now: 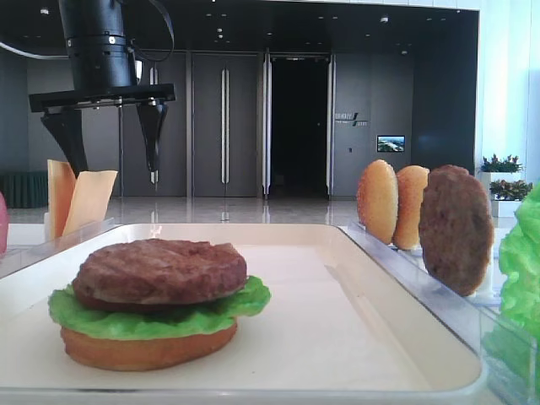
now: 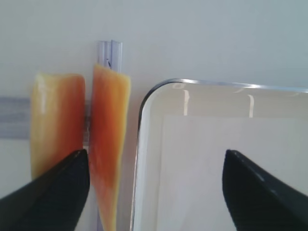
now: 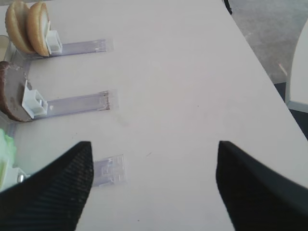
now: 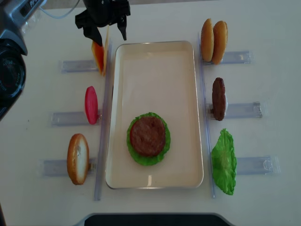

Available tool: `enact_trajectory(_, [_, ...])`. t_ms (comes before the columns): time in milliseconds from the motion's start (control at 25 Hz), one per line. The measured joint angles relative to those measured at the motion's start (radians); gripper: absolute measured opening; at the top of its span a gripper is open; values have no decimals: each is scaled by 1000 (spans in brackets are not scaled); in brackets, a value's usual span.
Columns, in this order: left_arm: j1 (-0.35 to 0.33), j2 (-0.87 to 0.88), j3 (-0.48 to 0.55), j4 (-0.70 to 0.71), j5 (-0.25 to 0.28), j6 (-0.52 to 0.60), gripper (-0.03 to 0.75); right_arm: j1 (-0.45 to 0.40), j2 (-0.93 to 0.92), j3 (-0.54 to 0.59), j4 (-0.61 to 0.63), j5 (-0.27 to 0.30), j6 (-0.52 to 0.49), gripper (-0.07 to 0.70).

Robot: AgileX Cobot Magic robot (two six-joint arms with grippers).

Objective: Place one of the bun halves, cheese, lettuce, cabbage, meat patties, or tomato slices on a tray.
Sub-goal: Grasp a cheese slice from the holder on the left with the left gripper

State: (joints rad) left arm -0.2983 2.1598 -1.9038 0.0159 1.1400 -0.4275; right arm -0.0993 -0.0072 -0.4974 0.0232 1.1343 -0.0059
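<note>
The cream tray (image 4: 155,80) holds a stack: bun half (image 1: 143,350), lettuce (image 1: 152,321) and meat patty (image 4: 147,135) on top. Two cheese slices (image 4: 99,56) stand on edge in a clear holder just outside the tray's far left corner. My left gripper (image 4: 110,35) hangs open above them. In the left wrist view the right-hand cheese slice (image 2: 108,130) lies between the fingers beside the tray rim (image 2: 144,101). My right gripper (image 3: 154,144) is open over bare table, holding nothing.
Right of the tray, clear holders carry two bun halves (image 4: 214,40), a patty (image 4: 218,99) and lettuce (image 4: 223,162). On the left stand a red tomato slice (image 4: 91,104) and a bun half (image 4: 77,158).
</note>
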Motion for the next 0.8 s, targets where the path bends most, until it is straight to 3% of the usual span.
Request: enact_trajectory(800, [0, 30, 0, 30, -5, 0, 661, 0, 0, 0, 0, 0, 0, 535])
